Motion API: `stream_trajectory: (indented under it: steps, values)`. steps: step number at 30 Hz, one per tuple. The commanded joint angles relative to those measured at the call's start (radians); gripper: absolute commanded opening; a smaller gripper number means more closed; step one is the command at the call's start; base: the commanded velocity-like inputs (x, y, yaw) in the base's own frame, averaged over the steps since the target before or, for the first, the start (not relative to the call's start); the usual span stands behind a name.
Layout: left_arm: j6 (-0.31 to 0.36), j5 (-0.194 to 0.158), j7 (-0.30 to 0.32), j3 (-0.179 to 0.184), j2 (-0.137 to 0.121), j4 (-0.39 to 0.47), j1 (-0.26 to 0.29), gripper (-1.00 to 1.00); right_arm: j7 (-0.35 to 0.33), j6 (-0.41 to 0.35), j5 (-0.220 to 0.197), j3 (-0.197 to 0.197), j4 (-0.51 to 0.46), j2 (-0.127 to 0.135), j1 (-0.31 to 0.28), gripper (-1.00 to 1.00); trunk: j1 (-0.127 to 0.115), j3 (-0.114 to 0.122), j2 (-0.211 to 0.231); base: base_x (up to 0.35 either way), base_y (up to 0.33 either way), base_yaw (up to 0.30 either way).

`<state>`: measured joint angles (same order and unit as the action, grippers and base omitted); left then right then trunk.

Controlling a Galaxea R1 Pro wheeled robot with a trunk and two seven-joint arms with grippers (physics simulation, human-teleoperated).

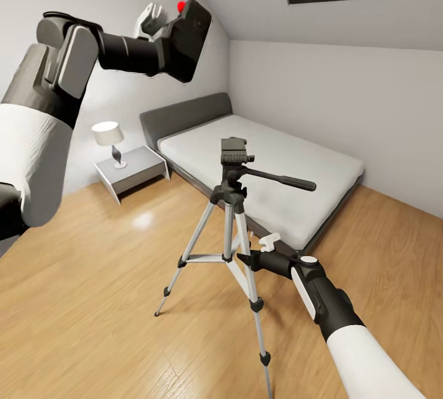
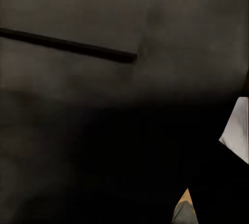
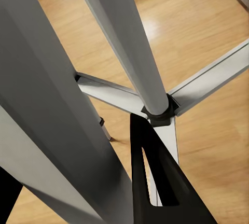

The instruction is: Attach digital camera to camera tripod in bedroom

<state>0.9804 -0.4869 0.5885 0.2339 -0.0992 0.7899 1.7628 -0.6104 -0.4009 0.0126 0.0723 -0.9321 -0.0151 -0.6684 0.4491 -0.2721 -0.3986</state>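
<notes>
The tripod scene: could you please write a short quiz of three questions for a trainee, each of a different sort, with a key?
1. True or false: the camera is already mounted on the tripod.
2. Multiple choice: what stands on the nightstand beside the bed? A) a lamp B) a vase C) a clock
3. Fill in: the right gripper is at one of the tripod's ____.

Key
1. False: the left gripper holds it high, above the tripod and to its left.
2. A: the lamp.
3. Legs, near the centre brace.
</notes>
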Motion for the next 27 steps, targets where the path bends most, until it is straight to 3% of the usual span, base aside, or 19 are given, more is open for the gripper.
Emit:
stream_trajectory:
  steps: [1,3,6,21,25,26,27]
  values:
    - [-0.010,0.024,0.063,0.002,-0.020,0.021,0.001,-1.00,-0.003,-0.004,0.024,-0.002,0.003,0.000,0.000,-1.00,0.001,-0.002,-0.001,0.000,0.000,0.000]
    - [-0.020,0.041,0.116,0.001,-0.042,0.046,0.001,-1.00,-0.003,-0.004,0.024,-0.002,0.003,0.000,0.000,-1.00,0.001,-0.002,-0.001,0.000,0.000,0.000]
    - [-0.029,0.054,0.144,0.002,-0.058,0.056,0.001,-1.00,-0.003,-0.004,0.024,-0.002,0.003,0.000,0.000,-1.00,0.001,-0.002,-0.001,0.065,0.000,0.000]
    - [-0.061,0.093,0.173,0.022,-0.066,0.062,-0.004,-1.00,-0.003,-0.004,0.023,-0.002,0.002,0.000,0.000,-1.00,0.001,-0.002,-0.001,0.044,0.000,0.000]
    - [-0.059,0.113,0.175,0.089,-0.061,0.053,-0.005,-1.00,-0.003,-0.004,0.023,-0.002,0.002,0.000,0.000,-1.00,0.001,-0.002,-0.001,0.002,0.000,0.000]
    - [-0.056,0.127,0.180,0.129,-0.056,0.043,-0.004,-1.00,-0.003,-0.004,0.023,-0.002,0.002,0.000,0.000,-1.00,0.001,-0.002,-0.001,0.000,0.000,0.000]
    - [-0.053,0.134,0.185,0.146,-0.052,0.037,-0.003,-1.00,-0.003,-0.004,0.023,-0.002,0.002,0.000,0.000,-1.00,0.001,-0.002,-0.001,0.000,0.000,0.000]
